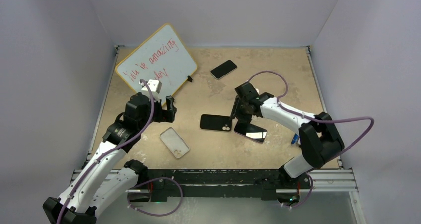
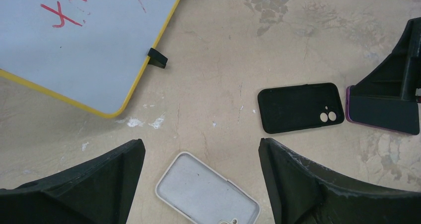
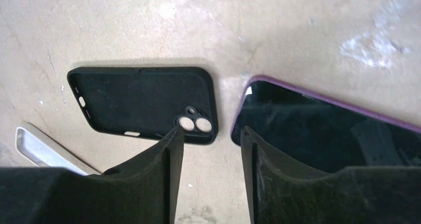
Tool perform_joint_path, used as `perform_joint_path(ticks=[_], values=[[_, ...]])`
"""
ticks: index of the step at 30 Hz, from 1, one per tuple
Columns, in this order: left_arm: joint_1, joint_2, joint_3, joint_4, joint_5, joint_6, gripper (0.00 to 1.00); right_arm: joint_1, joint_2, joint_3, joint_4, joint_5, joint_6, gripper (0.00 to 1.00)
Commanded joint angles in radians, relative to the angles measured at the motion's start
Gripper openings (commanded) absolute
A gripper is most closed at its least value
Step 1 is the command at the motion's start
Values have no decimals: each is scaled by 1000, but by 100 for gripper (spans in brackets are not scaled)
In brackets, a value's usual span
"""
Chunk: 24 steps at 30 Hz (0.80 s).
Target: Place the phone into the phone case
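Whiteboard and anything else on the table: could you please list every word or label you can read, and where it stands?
"you're amazing": red handwriting, upper line on the whiteboard, top view; loosely read.
"day": red, lower line of the same board; whatever precedes it is unreadable.
Left wrist view: only red stroke fragments, unreadable.
Nothing else carries readable text.

Phone case [image 1: 175, 142] left of nearer phone [image 1: 250, 131]
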Motion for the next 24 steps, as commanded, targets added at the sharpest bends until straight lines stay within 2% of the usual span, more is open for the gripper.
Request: perform_joint_path(ticks=[1, 5, 9, 12, 16, 20, 24], values=[[0, 0, 42, 13, -11, -8, 89, 6, -65, 14, -149, 77, 151, 50], [0, -1, 42, 13, -6, -3, 89, 5, -116, -1, -136, 157, 145, 58], [0, -6, 41, 15, 5, 1, 89, 5, -127, 13, -210, 219, 153, 72], [0, -11, 40, 17, 16, 4, 89, 5, -128, 34, -319, 269, 276, 75], [0, -14, 41, 19, 27, 7, 89, 5, -172, 28, -353, 312, 366, 89], [0, -23, 39, 24, 41, 8, 89, 5, -200, 16, -212, 324, 159, 88], [0, -31, 36, 26, 63, 9, 89, 5, -201, 22, -100, 222, -155, 86]])
